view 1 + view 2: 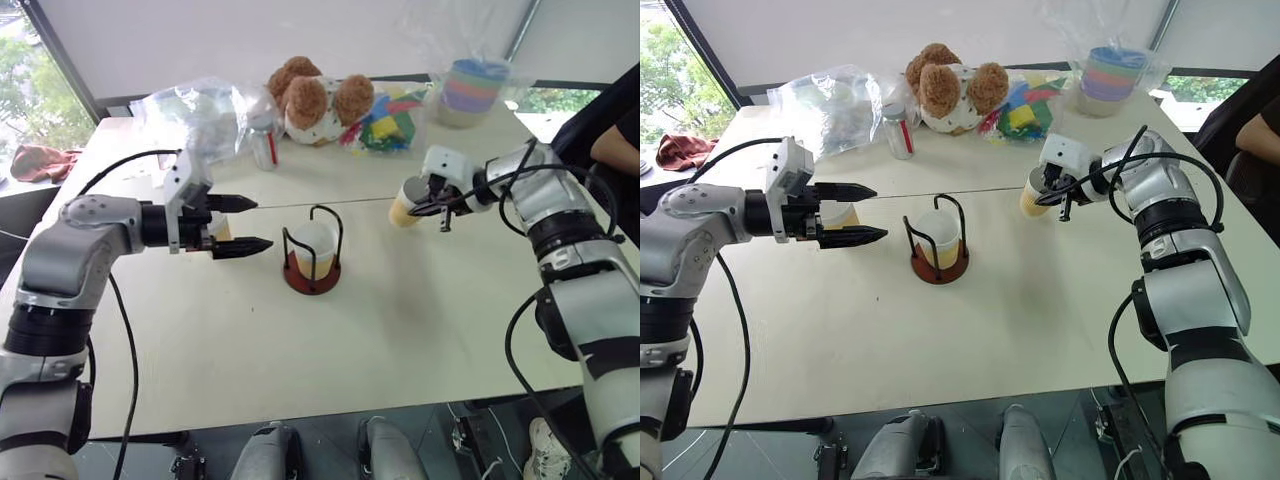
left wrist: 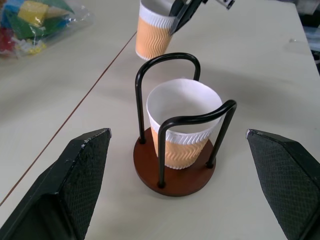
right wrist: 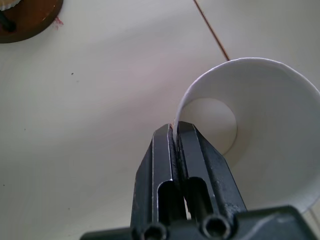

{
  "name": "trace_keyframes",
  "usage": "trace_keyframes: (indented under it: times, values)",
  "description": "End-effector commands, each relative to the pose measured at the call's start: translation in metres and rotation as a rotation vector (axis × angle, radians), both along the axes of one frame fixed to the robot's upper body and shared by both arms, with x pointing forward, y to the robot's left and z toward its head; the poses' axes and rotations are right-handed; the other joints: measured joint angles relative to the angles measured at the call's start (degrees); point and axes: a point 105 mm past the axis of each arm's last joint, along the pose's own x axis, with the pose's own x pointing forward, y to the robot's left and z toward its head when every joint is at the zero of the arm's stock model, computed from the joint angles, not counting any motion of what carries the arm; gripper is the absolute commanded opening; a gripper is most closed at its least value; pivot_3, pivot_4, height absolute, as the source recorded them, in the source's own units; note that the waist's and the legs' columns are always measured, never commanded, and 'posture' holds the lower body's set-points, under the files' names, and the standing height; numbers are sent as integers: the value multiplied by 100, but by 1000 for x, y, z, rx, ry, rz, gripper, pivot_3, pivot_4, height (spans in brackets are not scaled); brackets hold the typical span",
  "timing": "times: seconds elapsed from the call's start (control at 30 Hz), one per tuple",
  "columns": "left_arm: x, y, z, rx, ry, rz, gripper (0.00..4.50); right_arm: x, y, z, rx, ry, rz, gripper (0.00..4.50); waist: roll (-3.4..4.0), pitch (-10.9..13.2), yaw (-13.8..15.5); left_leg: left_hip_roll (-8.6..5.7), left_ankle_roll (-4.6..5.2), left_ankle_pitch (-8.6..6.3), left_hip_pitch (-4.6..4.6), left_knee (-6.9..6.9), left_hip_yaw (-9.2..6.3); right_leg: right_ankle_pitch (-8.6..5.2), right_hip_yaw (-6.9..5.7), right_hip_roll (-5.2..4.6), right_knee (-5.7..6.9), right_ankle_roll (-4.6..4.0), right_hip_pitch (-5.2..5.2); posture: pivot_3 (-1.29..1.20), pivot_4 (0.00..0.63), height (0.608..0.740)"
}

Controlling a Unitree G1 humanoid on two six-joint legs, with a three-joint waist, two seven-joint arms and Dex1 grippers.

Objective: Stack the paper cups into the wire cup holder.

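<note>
One paper cup (image 1: 313, 248) already sits upright inside the wire cup holder (image 1: 312, 272) at the centre of the frame, on the pale table (image 1: 400, 330). A second paper cup (image 1: 407, 204) is at the upper right of centre, pinched by its rim in the right gripper (image 3: 176, 127), whose two black fingers are pressed together on the cup wall, one inside and one outside. From the left wrist view this cup looks lifted just clear of the table and tilted, though that is hard to be sure of. A third cup (image 1: 840, 215) stands at the left of the frame, partly hidden behind the left gripper (image 1: 245, 222), whose jaws stand wide apart and hold nothing; they point toward the holder from the left.

So, by my reading, one cup of three is placed, the second is gripped and still has to be carried over and dropped into the first, and the third is untouched. At the back of the table lie a stuffed toy (image 1: 310, 100) and bags of clutter, no part of the job.
</note>
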Motion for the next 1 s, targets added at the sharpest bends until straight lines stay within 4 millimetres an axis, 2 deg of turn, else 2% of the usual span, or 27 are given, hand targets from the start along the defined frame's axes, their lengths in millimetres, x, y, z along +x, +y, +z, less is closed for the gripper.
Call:
trace_keyframes:
  times: [0.03,0.13,0.3,0.47,0.67,1.0]
  values:
    - [-7,9,14,7,-40,1,4500,-26,39,81,50,-136,228,25,1,1,-16,1,0,0,0,-2,0,0,0,1,1,0,-2,0,150,740]
    - [-7,13,12,42,-44,14,4500,-56,72,100,95,-106,403,25,-2,-1,-1,5,-2,0,1,-5,-8,0,-4,5,7,0,-3,0,150,740]
    - [-5,11,5,27,-40,22,4500,-77,97,94,99,-73,508,25,-12,-7,103,-2,-1,-1,2,8,-15,0,-6,-2,7,0,12,0,150,740]
    - [-5,13,-1,25,-37,29,4500,-91,108,85,98,-24,570,25,-14,-5,183,-5,-1,-1,-1,14,-15,0,-6,-5,7,0,11,0,150,740]
    - [-6,14,-6,17,-36,30,4500,-97,109,77,77,24,598,25,-15,-5,165,-5,-1,-1,-2,11,-15,0,-7,-3,7,0,8,0,150,740]
    - [-4,12,-8,8,-36,27,4500,-91,110,54,14,60,598,25,-15,-5,161,-4,0,-1,-2,11,-12,0,-7,-2,6,0,7,0,150,740]
